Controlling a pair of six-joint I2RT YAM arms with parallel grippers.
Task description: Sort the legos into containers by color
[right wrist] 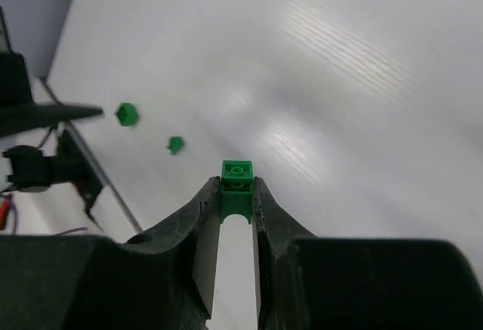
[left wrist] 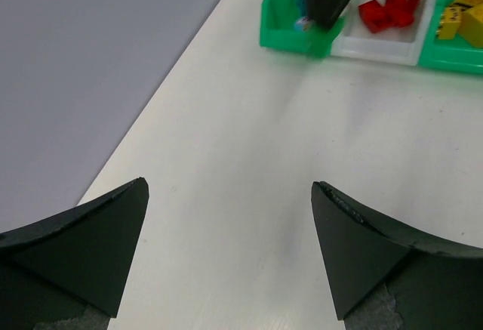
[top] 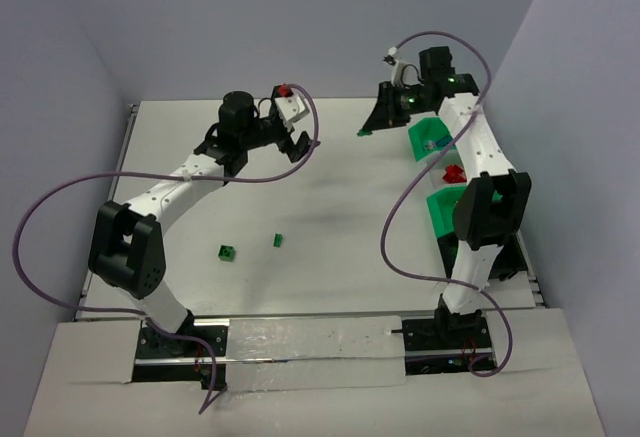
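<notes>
Green brick (right wrist: 237, 171), square, studded top, notched underside: clamped in the right gripper (right wrist: 236, 188) near the bins (left wrist: 283, 37). Two loose green bricks (top: 229, 252) on the table (top: 340, 187), well apart from the bins. Red bricks (left wrist: 389, 9) and yellow bricks (left wrist: 464, 20) inside the bins. Left gripper (left wrist: 230, 194): jaws wide apart, empty.

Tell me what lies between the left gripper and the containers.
Bare table, then the right gripper, shut on a green lego, just before the containers; left wrist and top views show it.
</notes>
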